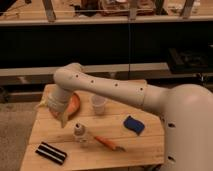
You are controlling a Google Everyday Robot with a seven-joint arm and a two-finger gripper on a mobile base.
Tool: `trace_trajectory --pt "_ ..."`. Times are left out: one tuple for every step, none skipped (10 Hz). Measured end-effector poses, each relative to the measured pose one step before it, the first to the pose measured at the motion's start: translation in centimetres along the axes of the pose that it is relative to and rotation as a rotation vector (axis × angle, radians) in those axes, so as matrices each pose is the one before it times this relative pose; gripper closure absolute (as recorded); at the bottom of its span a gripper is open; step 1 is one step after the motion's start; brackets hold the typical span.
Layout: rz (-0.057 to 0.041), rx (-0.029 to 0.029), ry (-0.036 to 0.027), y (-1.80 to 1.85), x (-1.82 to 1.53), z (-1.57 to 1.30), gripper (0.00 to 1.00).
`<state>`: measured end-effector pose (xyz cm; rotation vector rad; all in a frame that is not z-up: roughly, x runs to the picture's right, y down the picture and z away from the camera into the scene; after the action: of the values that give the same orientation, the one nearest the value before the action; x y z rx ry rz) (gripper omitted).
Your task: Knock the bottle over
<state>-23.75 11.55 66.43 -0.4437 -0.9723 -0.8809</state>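
The small clear bottle [80,133] with a white cap stands upright on the wooden table [145,150], left of centre near the front. My gripper [63,118] hangs from the white arm [110,91], just up and to the left of the bottle and over the front edge of the orange plate [74,104]. There is a small gap between the gripper and the bottle.
A translucent capless cup [98,104] stands right of the plate. A blue sponge-like object [134,124] lies to the right. An orange carrot [107,142] lies right of the bottle. A black striped object [50,153] lies at the front left corner. Dark shelving stands behind the table.
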Motion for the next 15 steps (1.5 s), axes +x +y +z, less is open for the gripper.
trace_trajectory --pt "0.01585 -0.00297 0.01147 1.982 2.081 -1.019 0.2" --pt "0.0155 -0.00297 0.00909 2.184 1.994 -0.749 0.2" --pt "0.01014 0.00084 0.00415 1.434 1.113 -0.625 0.2" --pt "0.01814 0.00513 0.00647 2.502 1.498 -1.471 0.2" --pt "0.0092 0.00723 0.00585 1.868 0.844 -1.391 0.2" --pt "0.00305 0.00681 0.00293 2.007 0.565 -1.622 0.2" --pt "-0.00543 -0.00045 -0.00095 1.33 0.239 -0.874 0.2" --pt "-0.01718 -0.01023 -0.00503 1.789 0.057 -0.87 0.2" --pt "-0.01281 -0.00997 -0.00435 0.857 -0.129 -0.158 0.2" --pt "-0.01476 -0.0107 -0.00564 0.638 -0.277 0.173 0.2" --pt "-0.01962 -0.01477 -0.00816 0.553 -0.502 0.664 0.2" --pt "-0.01913 -0.01354 -0.00702 0.15 -0.627 0.886 0.2" --pt "-0.0264 -0.01711 -0.00727 -0.237 -0.919 1.264 0.2" --pt "-0.02094 -0.02043 -0.01077 -0.821 -1.536 1.852 0.2" --pt "-0.01528 -0.01329 -0.01037 -1.12 -1.554 1.622 0.2"
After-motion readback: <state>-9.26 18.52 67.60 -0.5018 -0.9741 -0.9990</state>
